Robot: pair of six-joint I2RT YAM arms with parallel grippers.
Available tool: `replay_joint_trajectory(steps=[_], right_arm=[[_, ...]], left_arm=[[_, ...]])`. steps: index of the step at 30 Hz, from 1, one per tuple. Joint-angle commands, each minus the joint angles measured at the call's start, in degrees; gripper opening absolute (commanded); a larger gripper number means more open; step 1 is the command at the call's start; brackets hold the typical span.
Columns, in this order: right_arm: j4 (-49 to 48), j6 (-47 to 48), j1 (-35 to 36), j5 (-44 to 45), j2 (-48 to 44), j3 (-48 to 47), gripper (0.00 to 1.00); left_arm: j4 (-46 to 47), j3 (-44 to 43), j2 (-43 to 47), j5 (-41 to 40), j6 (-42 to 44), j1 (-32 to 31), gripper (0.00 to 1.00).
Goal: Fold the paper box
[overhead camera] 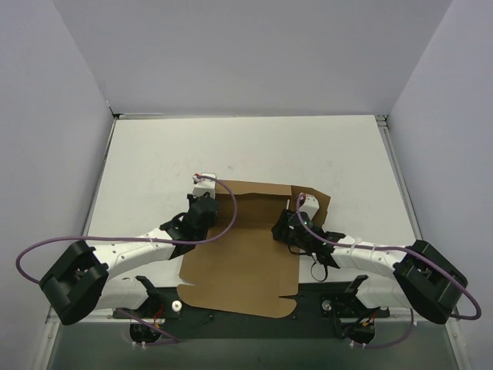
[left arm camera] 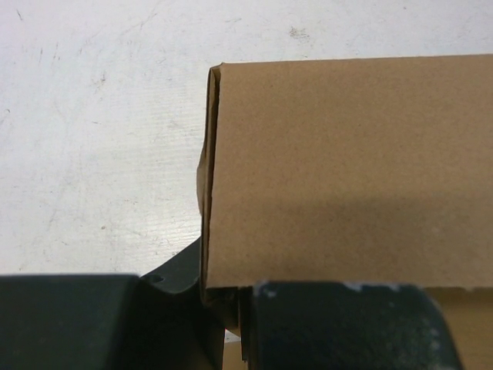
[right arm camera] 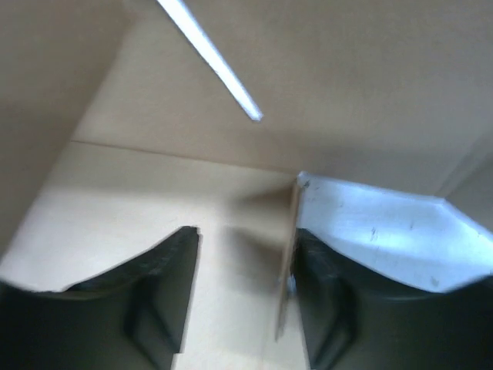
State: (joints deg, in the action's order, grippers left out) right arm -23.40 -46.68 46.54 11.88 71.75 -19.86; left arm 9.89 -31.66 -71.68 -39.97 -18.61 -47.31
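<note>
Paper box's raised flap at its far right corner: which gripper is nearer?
Right. The right gripper sits close beside that flap; the left gripper is across the paper box, at its left edge.

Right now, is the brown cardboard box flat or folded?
Partly folded. The brown cardboard die-cut box has its far walls raised, one doubled over in the left wrist view; its big near panel lies flat.

What you can't make out
Your right wrist view is blurred throughout; the paper box (left arm camera: 347, 169) runs off the left wrist view's right edge.
</note>
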Motion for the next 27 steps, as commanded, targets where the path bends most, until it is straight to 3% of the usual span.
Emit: replay_joint_trajectory(steps=[1,4,12,27], right_arm=[[2.5,-1.4,0.5,0.6,-7.7,1.0,0.56],[6.8,-1.7,0.1,3.4,-12.8,2.1,0.62],[15.7,-3.5,-2.5,8.2,-22.8,6.3,0.62],[20.4,-6.4,-13.0,6.4,-29.5,10.5,0.33]], left_arm=[[-3.8,-0.1,-0.5,3.6,0.3,-0.2,0.00],[-3.9,0.2,-0.4,3.7,0.3,0.2,0.00],[-3.8,0.5,0.4,3.9,0.4,0.7,0.00],[-3.8,0.4,0.5,4.2,0.8,0.9,0.00]])
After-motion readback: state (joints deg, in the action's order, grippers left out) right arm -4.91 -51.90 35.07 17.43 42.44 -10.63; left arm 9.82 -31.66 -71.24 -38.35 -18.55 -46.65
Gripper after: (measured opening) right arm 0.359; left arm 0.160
